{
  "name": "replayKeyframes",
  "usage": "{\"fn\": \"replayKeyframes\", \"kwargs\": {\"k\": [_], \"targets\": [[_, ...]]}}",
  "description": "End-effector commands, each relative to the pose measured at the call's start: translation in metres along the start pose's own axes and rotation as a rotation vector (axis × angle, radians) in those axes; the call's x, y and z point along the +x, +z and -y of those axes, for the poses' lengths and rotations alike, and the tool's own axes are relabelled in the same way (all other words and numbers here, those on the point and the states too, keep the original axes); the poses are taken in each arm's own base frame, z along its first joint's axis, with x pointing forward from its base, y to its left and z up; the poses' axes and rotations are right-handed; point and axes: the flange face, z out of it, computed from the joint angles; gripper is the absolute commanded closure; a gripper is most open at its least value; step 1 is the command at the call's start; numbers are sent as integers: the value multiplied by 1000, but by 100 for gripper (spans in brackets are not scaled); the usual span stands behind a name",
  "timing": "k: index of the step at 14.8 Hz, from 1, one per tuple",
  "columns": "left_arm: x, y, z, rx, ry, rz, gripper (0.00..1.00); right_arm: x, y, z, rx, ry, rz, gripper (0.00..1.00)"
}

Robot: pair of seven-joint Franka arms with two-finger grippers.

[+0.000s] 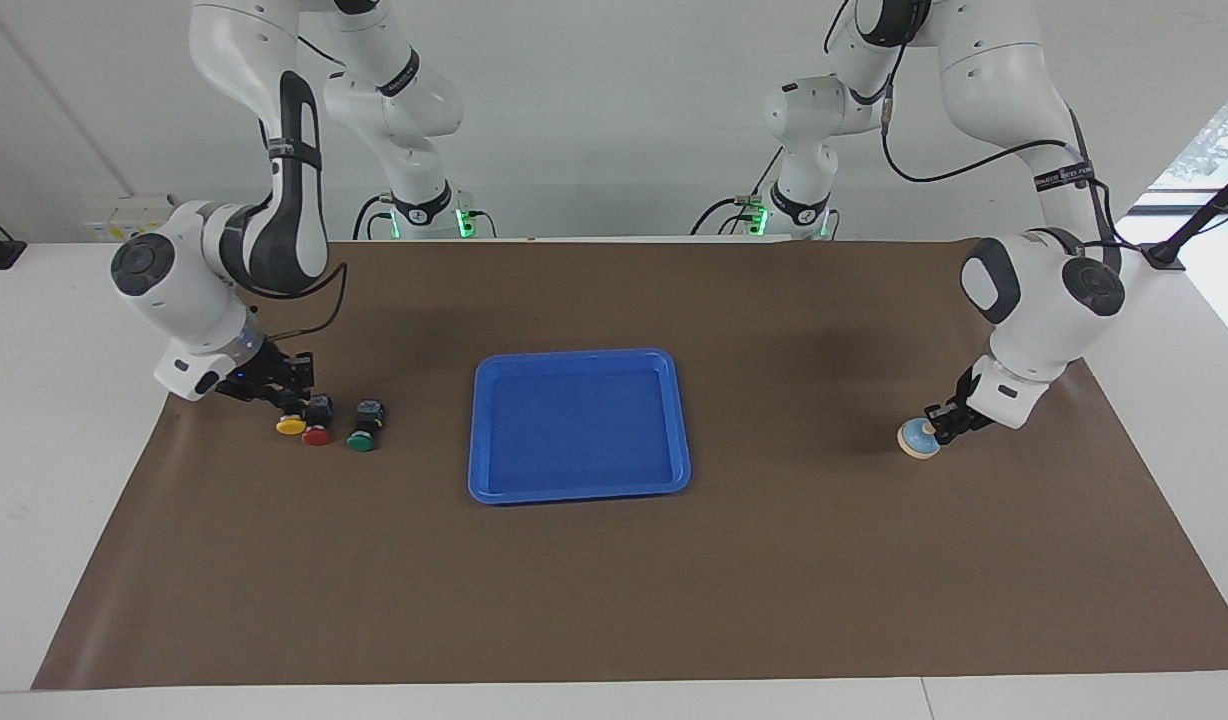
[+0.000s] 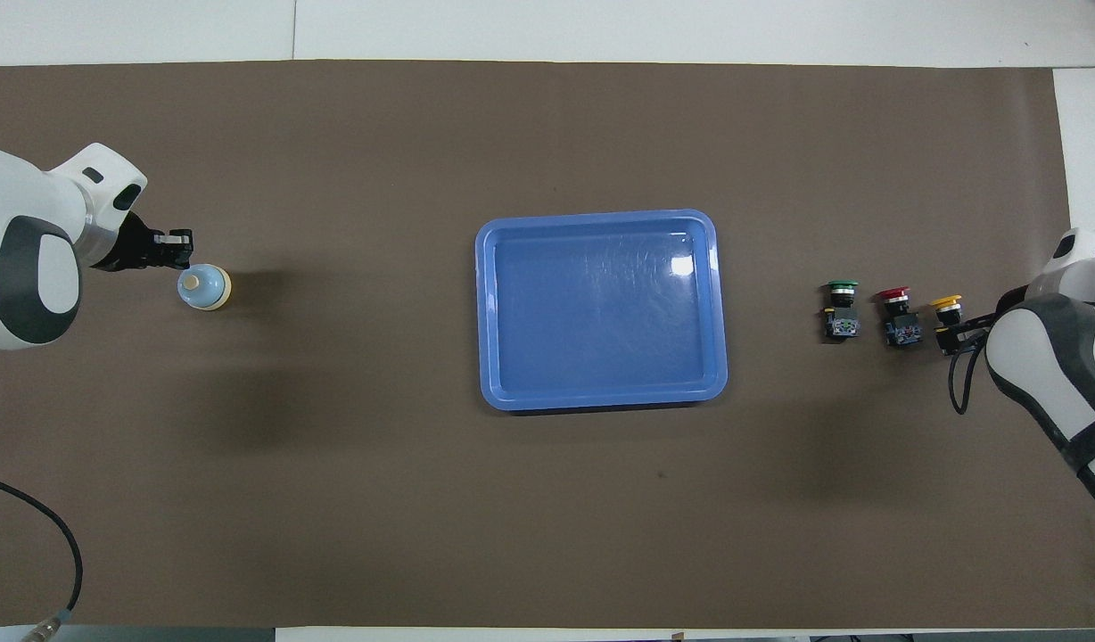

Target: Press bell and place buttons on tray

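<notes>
The light-blue bell (image 1: 917, 439) (image 2: 205, 288) stands on the brown mat at the left arm's end of the table. My left gripper (image 1: 940, 428) (image 2: 183, 251) is shut, its tips beside the bell. The blue tray (image 1: 579, 356) (image 2: 601, 217) lies mid-table with nothing in it. Three buttons lie in a row toward the right arm's end: green (image 1: 362, 437) (image 2: 842, 308) closest to the tray, red (image 1: 317, 433) (image 2: 896, 308) in the middle, yellow (image 1: 291, 425) (image 2: 946, 306) outermost. My right gripper (image 1: 292, 406) (image 2: 948, 333) is down at the table, shut on the yellow button's black body.
A brown mat (image 1: 614, 600) covers the table, with white tabletop showing around its edges. A black cable (image 2: 66, 553) trails in at the mat's corner nearest the left arm.
</notes>
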Motion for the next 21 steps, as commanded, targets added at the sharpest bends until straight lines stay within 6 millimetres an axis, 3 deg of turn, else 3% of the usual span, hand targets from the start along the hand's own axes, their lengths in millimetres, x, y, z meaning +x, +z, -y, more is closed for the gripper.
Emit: {"fn": "replayKeyframes", "kwargs": {"k": [1, 2, 5, 7, 9, 11, 13, 17, 19, 21], "targets": [[-9, 7, -6, -1, -15, 27, 100, 28, -13, 97, -25, 87, 8, 100], [-12, 11, -6, 1, -19, 28, 100, 32, -13, 130, -26, 113, -1, 100], [-22, 27, -5, 1, -21, -16, 100, 44, -12, 178, 0, 118, -67, 100], [-19, 22, -6, 1, -24, -11, 100, 56, -6, 218, 85, 132, -104, 100], [-9, -2, -5, 1, -24, 22, 100, 73, 2, 248, 101, 194, -123, 100], [-2, -41, 0, 1, -32, 63, 100, 78, 14, 306, 97, 156, -145, 100], [-6, -84, -1, 2, -31, 54, 100, 82, 22, 314, 93, 153, -148, 100], [-34, -158, 2, 6, -36, 17, 100, 81, 46, 315, 73, 141, -134, 100], [-52, -190, 11, 8, -42, 20, 100, 80, 47, 313, 66, 138, -126, 100], [-65, -207, 9, 9, -38, 32, 100, 79, 48, 311, 63, 148, -108, 100]]}}
